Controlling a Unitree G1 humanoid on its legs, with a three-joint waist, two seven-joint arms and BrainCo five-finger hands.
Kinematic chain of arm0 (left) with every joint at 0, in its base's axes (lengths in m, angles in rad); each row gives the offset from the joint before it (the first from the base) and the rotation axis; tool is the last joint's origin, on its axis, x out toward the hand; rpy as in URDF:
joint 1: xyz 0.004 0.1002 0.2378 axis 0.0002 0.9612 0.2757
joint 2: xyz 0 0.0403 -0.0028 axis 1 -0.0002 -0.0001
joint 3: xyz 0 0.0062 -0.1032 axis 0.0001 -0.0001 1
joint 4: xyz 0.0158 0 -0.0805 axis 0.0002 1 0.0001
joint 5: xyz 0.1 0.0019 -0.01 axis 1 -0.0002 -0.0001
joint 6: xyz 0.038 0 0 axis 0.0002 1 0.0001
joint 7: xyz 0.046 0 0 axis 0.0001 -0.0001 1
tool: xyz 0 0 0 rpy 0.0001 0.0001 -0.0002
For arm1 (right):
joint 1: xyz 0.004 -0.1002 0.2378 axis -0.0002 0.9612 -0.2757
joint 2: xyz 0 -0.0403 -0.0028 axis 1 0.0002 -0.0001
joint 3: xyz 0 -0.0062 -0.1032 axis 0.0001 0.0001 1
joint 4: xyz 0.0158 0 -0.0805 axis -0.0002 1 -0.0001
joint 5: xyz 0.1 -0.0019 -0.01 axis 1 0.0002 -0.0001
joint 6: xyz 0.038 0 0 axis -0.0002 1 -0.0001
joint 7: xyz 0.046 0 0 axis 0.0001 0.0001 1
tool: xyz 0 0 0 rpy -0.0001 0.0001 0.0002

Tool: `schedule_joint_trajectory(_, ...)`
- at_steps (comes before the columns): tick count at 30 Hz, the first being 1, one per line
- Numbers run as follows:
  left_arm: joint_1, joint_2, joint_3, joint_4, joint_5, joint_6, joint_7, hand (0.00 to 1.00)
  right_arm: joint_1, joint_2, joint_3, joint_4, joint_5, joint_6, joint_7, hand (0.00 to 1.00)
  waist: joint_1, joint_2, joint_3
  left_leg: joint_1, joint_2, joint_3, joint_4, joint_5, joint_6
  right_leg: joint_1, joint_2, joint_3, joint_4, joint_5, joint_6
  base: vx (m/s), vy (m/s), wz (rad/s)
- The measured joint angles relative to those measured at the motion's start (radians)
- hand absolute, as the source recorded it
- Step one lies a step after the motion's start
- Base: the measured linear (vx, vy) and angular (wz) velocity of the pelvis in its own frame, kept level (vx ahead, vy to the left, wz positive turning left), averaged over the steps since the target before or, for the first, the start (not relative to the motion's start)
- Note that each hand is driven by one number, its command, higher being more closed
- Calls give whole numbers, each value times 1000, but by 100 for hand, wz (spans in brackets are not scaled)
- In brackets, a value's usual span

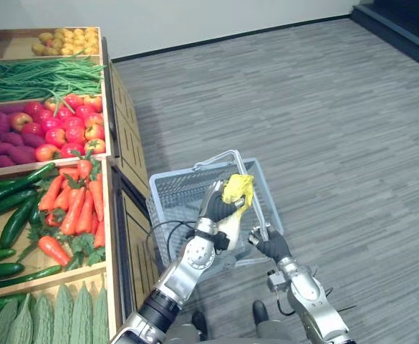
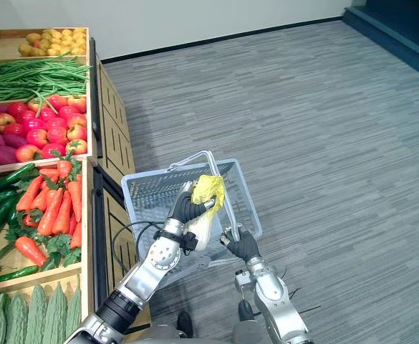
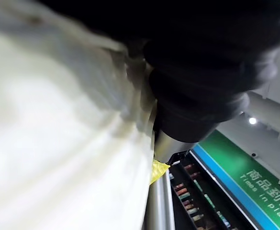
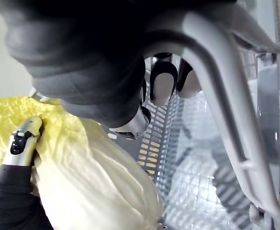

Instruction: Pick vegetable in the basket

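A napa cabbage with a yellow leafy top and a pale white body is held over the grey plastic basket. My left hand is curled round its middle, and one of its fingers presses into the yellow leaves. The cabbage hangs above the basket's near rim, tilted with the leafy end up. My right hand is at the basket's near right side, with its fingers curled round the grey handle. The basket's mesh bottom shows below the cabbage.
A wooden produce stand runs along the left, close to the basket. It holds carrots, cucumbers, bitter gourds, apples, green beans and potatoes. Grey floor lies to the right.
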Motion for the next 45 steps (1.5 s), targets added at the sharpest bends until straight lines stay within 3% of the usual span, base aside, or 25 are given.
schedule_joint_trajectory(14,27,-2,14,57,0,1,-38,0,52,8,48,-1,-17,4,4,100,-1,-18,-13,43,-2,-8,-102,58,-6,9,2,-25,-12,0,0,-9,-12,3)
schedule_joint_trajectory(18,66,-1,34,39,-3,1,-40,0,70,34,11,-1,-98,8,-13,100,-1,-22,-21,47,-2,-8,-106,58,-6,13,2,-25,-15,0,0,0,0,0)
schedule_joint_trajectory(23,146,3,77,-113,-30,-8,-43,0,76,61,-89,-1,-168,11,-68,100,0,-22,-21,55,-4,-18,-106,58,-6,27,0,-36,-16,-2,3,-15,-9,5)
schedule_joint_trajectory(31,312,6,174,-341,-191,-64,-108,0,76,75,-272,-1,-172,14,-153,100,9,10,-63,55,-14,-51,-118,58,-6,33,-1,-74,-16,-9,10,-15,-21,10)
schedule_joint_trajectory(34,359,5,206,-382,-250,-73,-110,0,80,79,-321,-1,-171,14,-164,100,20,10,-66,55,-14,-64,-119,58,-6,40,-2,-90,-15,-14,9,-15,-25,15)
schedule_joint_trajectory(40,452,-3,356,-371,-375,-81,-109,0,129,84,-389,1,-171,14,-170,100,34,14,-80,53,-13,-99,-128,65,-8,47,-3,-134,4,-37,7,-1,-27,20)
schedule_joint_trajectory(45,470,-10,474,-302,-403,-79,-106,0,159,108,-431,14,-173,14,-168,100,54,12,-81,52,-17,-116,-130,65,-8,54,-7,-155,4,-42,9,-4,-11,11)
